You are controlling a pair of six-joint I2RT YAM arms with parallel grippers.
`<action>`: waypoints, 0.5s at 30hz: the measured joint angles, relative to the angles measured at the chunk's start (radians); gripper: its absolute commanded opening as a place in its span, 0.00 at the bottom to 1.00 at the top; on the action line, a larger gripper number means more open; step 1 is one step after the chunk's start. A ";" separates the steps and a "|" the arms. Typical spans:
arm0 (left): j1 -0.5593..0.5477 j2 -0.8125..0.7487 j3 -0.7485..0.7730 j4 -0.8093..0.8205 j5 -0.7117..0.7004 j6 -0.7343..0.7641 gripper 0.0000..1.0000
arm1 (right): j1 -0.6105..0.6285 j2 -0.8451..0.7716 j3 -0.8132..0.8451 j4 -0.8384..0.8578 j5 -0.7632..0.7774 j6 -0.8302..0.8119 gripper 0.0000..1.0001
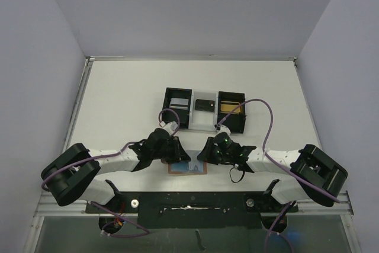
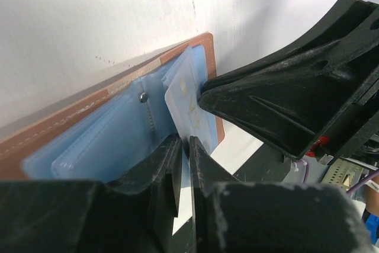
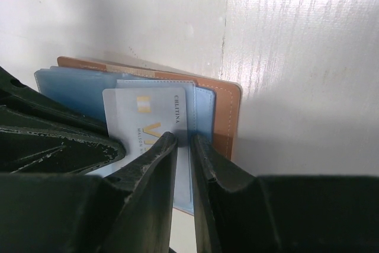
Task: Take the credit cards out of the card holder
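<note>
Auditor: Nearest the lens, what is listed?
Clerk: Item 1, right tool (image 3: 185, 137), black, filling the bottom of the right wrist view. Jaws are drawn nearly together with a slit between them, and the tips are set on the pale card (image 3: 148, 117). Whether anything is pinched cannot be told.
Auditor: And its counterpart?
Clerk: Item 2, left tool (image 2: 183, 141), bottom centre of the left wrist view. Jaws are likewise nearly closed, and the tips are met by the edge of the pale card. A grip cannot be confirmed.
Auditor: Card holder's location?
Clerk: Item 3, tan leather with blue lining, laid open on the white counter (image 1: 118, 105), lower centre of the top view, between both tools. Pale card is lodged in a blue pocket, partly protruding.
Auditor: Other cards?
Clerk: Items 4–6, logged in the black tray (image 1: 166, 108), centre of the top view: silver-grey card (image 1: 177, 104) in the left compartment, black card (image 1: 204, 105) in the white middle, gold card (image 1: 230, 108) in the right.
</note>
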 measured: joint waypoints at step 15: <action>0.001 -0.090 -0.029 -0.034 -0.038 -0.003 0.00 | 0.000 0.016 0.013 0.000 -0.001 -0.002 0.17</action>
